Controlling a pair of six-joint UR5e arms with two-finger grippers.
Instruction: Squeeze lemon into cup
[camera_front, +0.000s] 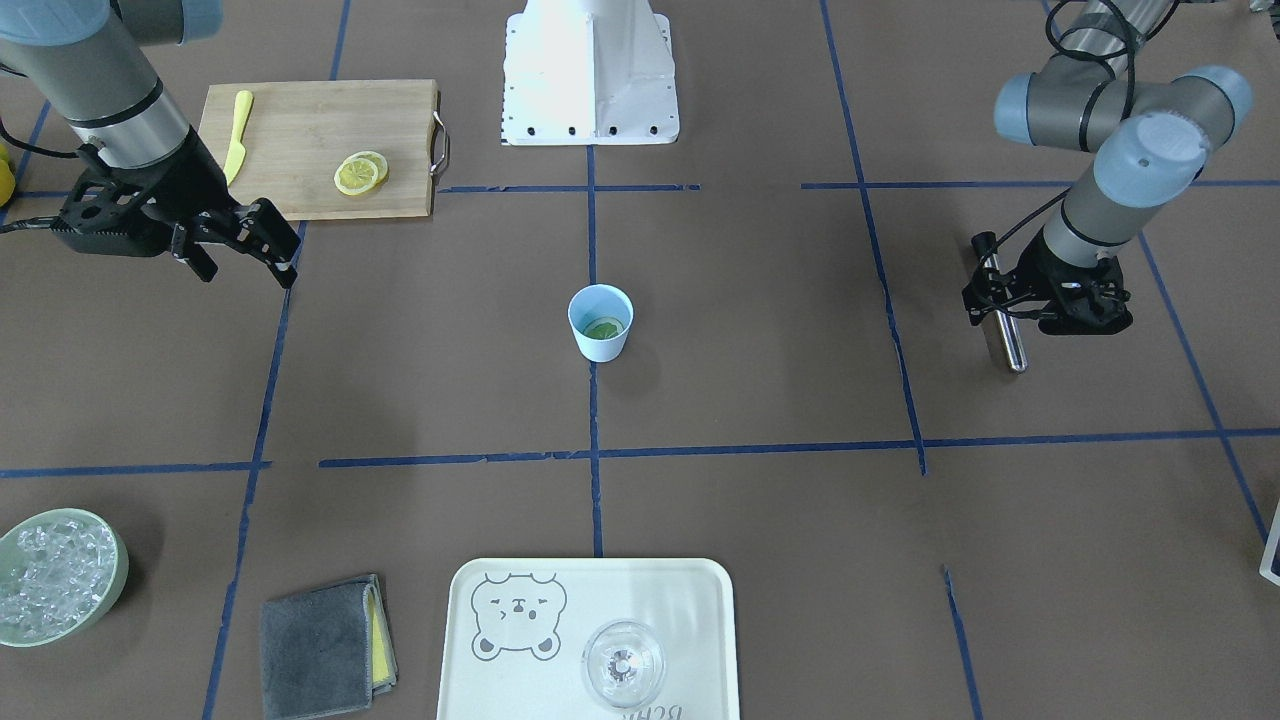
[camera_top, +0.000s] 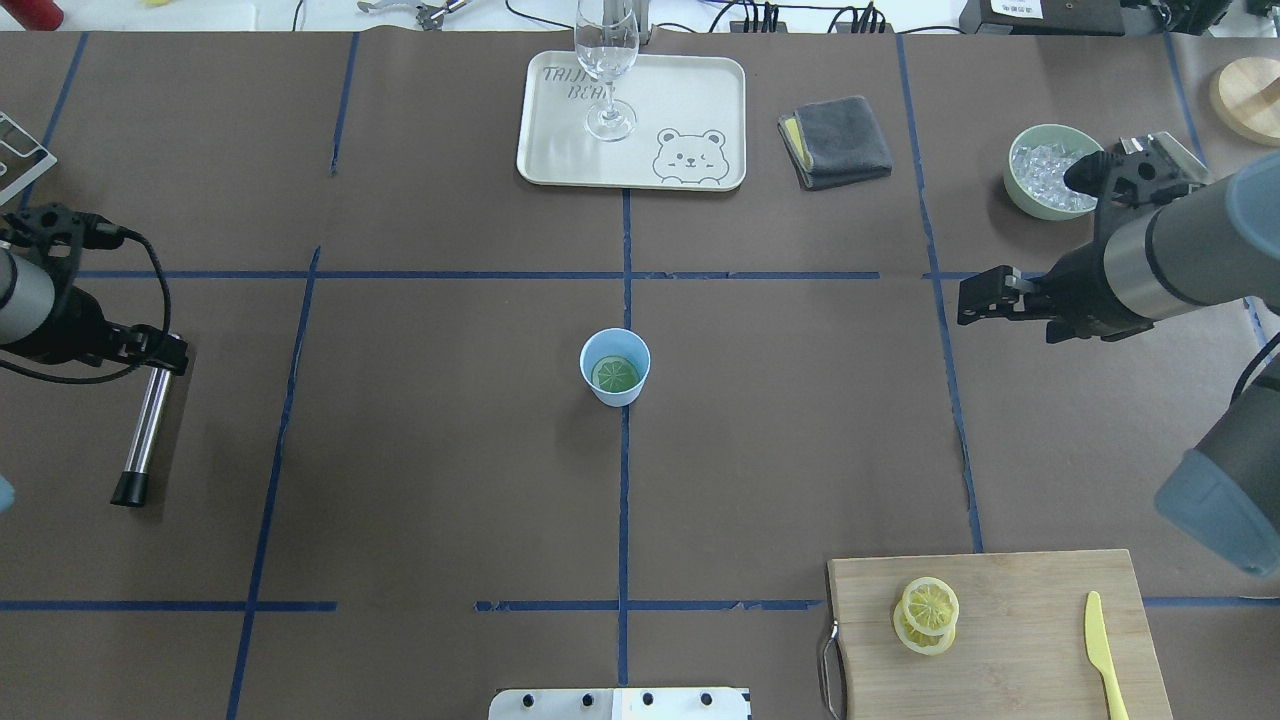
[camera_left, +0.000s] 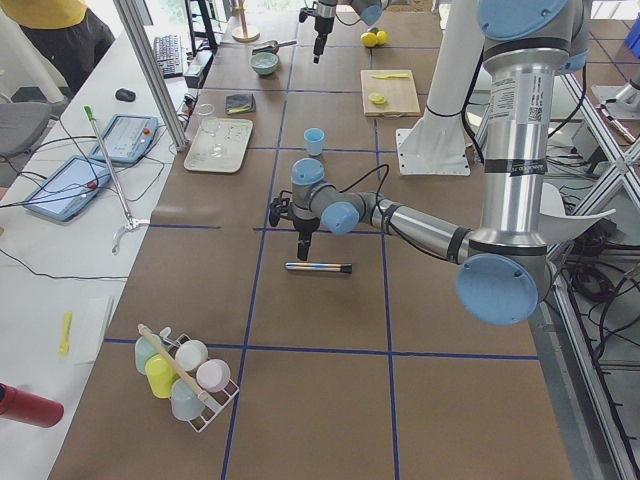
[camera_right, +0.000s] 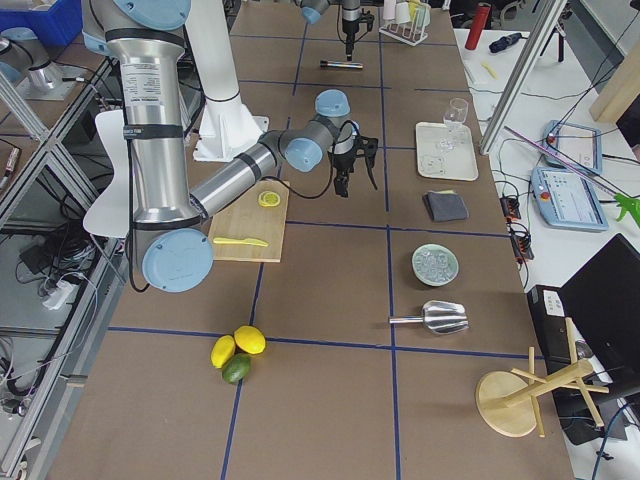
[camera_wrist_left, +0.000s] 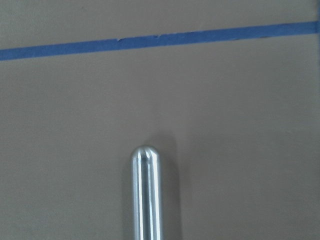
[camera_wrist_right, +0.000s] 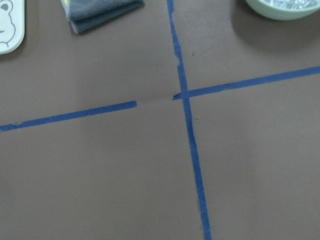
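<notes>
You see: table matt brown paper, blue tape | cutting board pale wood, metal handle | rod polished glossy metal | cup smooth, plastic-looking | glass clear, shiny | cloth grey, fuzzy | tray smooth cream | knife yellow plastic, slight sheen.

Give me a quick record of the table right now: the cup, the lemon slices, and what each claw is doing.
cup: light blue, upright, middle of the table
lime: one slice lying inside the cup
lemon slices: two overlapping on the cutting board
left claw: over one end of the metal rod, which lies flat; open
right claw: open, empty, away from the cup
</notes>
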